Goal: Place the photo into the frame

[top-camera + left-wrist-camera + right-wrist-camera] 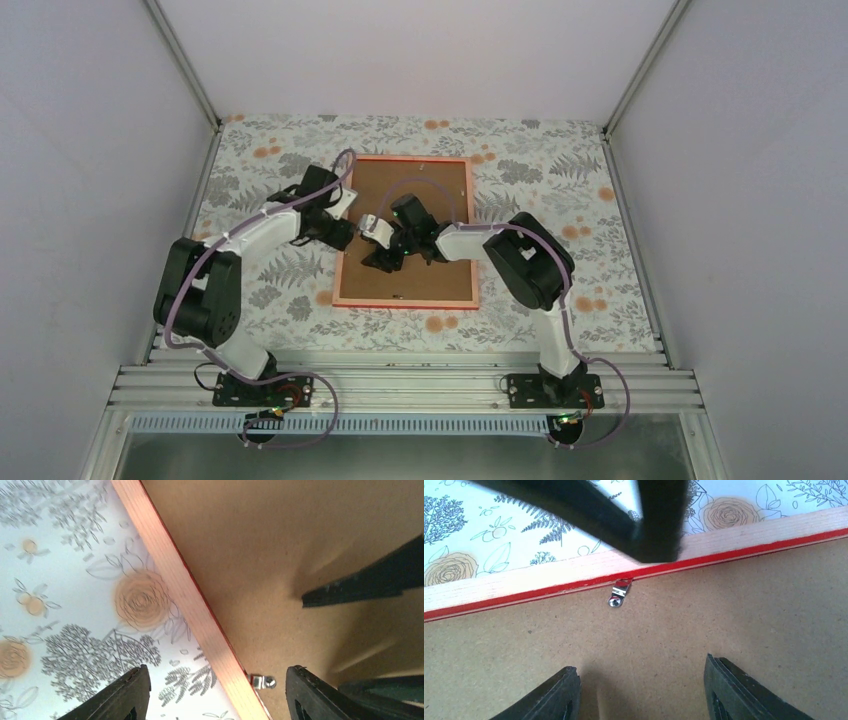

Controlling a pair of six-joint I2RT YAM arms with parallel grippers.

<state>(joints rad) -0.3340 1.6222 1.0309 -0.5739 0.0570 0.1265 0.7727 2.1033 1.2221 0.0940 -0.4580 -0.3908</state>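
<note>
1. Frame [405, 302] lies face down near the middle of the worktop [75, 605]. Its pale wooden back is up, and a red line shows at the inner edge of the rim.
2. The brown backing board [430, 280] sits in the frame, with a small metal clip [620, 592] at the rim over its edge.
3. The photo shows in no view, and I cannot tell whether it is under the board.
4. The left tool [218, 672] is released, with its fingers spread to either side of the frame's rim beside the clip and nothing held.
5. The right tool [640, 666] is also released. It hangs over the board and points at the same clip.
6. Handling, my judgement:
   - The rim looks stiff and light but thin, and it lies flat on the worktop, so there is little to pinch. Take it across the rim at an outer edge.
   - The board is probably rigid hardboard and should lift only once the clips are turned aside.
   - Treat any pane beneath as fragile, so do not press on the middle.
   - The photo, being paper, would be limp and easily creased, so hold it by its margin.
</note>
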